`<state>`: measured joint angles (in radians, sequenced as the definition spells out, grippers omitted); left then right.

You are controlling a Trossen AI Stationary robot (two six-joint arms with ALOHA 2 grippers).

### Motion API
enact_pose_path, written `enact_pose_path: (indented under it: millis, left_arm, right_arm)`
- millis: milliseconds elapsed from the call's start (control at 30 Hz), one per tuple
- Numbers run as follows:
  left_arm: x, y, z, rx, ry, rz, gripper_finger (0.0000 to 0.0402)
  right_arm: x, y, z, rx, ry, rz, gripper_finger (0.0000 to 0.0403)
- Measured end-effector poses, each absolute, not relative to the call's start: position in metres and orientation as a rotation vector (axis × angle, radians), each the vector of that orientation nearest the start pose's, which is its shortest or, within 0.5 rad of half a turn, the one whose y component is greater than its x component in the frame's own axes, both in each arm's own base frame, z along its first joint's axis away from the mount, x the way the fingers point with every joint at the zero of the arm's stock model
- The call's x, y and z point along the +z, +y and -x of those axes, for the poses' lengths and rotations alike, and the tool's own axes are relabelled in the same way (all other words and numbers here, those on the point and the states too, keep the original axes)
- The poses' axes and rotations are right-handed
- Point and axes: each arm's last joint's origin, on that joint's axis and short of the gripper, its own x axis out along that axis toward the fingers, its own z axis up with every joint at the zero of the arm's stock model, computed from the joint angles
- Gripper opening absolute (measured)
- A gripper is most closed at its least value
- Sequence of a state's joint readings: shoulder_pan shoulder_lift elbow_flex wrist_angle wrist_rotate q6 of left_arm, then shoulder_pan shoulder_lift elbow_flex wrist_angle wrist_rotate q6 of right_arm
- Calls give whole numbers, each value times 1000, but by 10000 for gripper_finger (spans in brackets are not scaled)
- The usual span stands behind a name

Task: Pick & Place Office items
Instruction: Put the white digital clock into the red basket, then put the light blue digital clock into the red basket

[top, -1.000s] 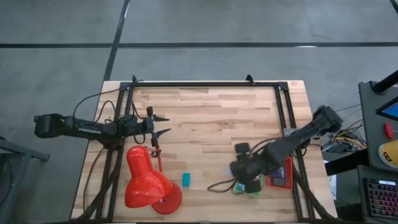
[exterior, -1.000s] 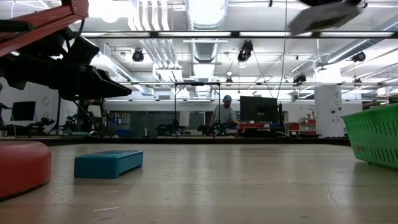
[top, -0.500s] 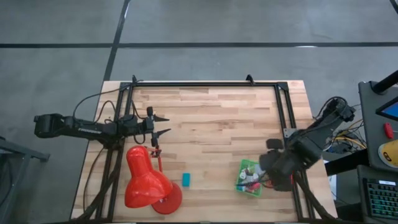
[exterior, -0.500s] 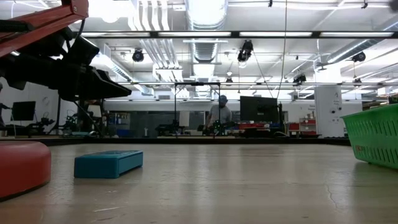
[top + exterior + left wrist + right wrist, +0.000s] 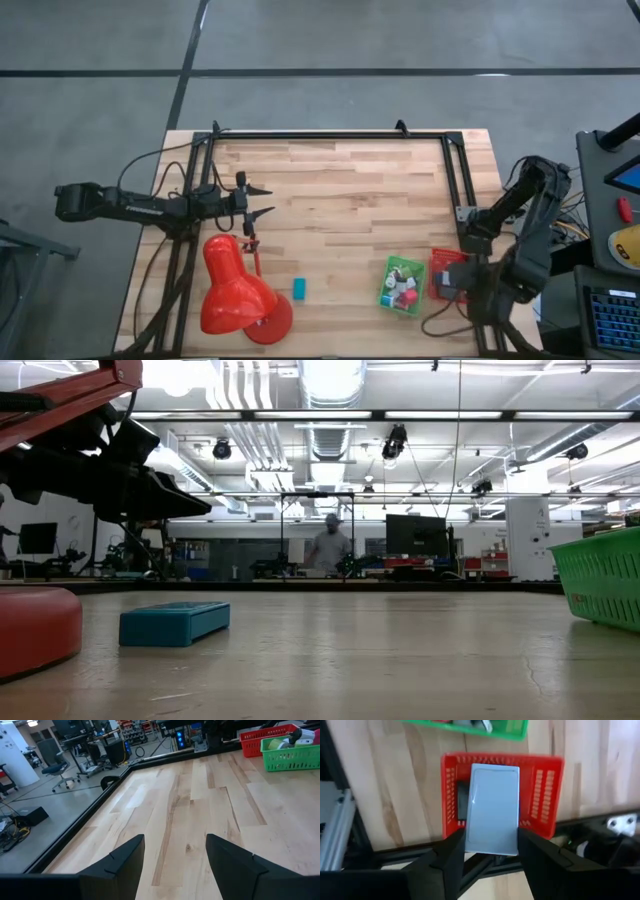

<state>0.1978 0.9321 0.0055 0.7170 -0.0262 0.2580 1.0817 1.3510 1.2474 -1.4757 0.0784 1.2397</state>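
My right gripper (image 5: 491, 839) is shut on a pale grey-blue flat block (image 5: 492, 805), an office item, above the red tray (image 5: 545, 785) at the table's near right (image 5: 447, 268). The green tray (image 5: 403, 285) beside it holds several small items in green, white, pink and red. A teal block (image 5: 298, 288) lies flat on the table, also seen in the low view (image 5: 175, 623). My left gripper (image 5: 268, 200) stands open at the left over bare wood, its fingers (image 5: 125, 862) with nothing between them. My right gripper pinches the pale block between its two fingers, by its two long sides (image 5: 470, 837), at the end nearest the wrist. The fingers point down and lie along the block. It is lifted clear, over the red tray.
A big red desk lamp (image 5: 235, 295) stands at the near left, its base (image 5: 35, 630) on the table beside the teal block. A black frame (image 5: 330, 135) borders the table. A dark item (image 5: 462, 802) lies in the red tray. Bare wood fills the middle.
My right gripper has swung from over the green tray toward the table's right edge, rolling its wrist, and now hangs over the red tray with the pale block. A person beyond the table has walked to the left in the low view.
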Motion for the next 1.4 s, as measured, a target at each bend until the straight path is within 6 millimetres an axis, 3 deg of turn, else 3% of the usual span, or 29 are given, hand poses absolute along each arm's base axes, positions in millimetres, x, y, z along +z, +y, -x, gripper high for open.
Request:
enact_pose_path:
  millis: [200,467,633,1400]
  left_arm:
    - [135,31,-149,195,237,-238,218]
    - [135,31,-149,195,237,-238,218]
    - [135,31,-149,195,237,-238,218]
    - [135,31,-149,194,237,-238,218]
  right_arm:
    - [266,194,-84,-239,1468,-144,162]
    - [222,193,-82,-269,1439,-203,171]
    - [204,193,-82,-249,1431,-231,176]
    - [197,192,-81,-258,1428,-256,178]
